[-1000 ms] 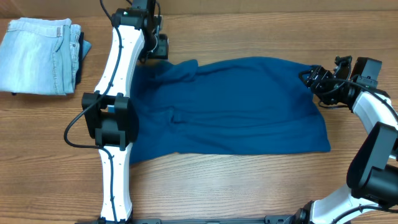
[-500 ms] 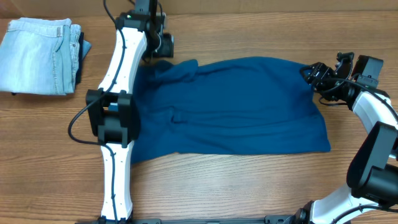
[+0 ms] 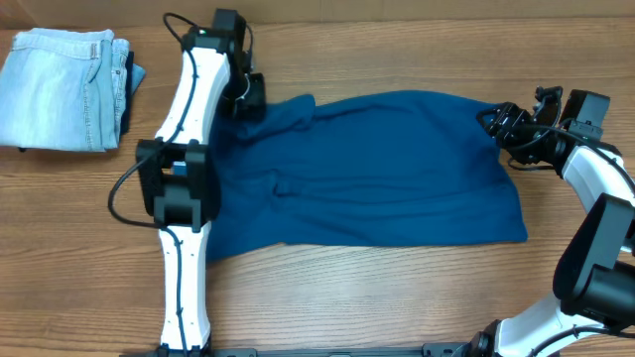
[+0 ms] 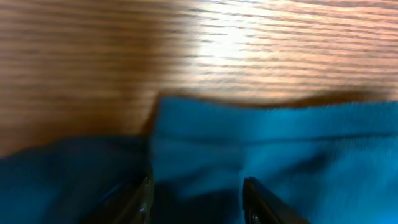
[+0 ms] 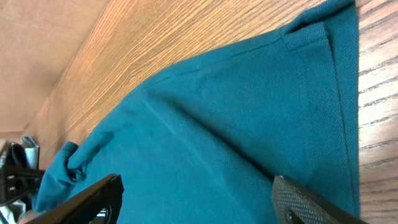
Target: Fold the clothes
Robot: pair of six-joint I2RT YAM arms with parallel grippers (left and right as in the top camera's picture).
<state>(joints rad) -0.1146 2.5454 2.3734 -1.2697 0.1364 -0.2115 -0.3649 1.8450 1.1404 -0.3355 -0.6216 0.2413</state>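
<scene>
One polo shirt [image 3: 377, 169], one jeans [image 3: 60, 89]

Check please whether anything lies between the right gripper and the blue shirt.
Nothing visible does. The right gripper is open at the blue shirt's right edge, and its wrist view shows only cloth between the fingers. The folded jeans lie far off, at the table's opposite end.

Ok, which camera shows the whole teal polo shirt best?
The overhead view: the polo shirt lies spread across the table, outline visible except where the left arm crosses it. The left wrist view gives only a blurred close-up of one edge; the right wrist view shows only part of it.
</scene>
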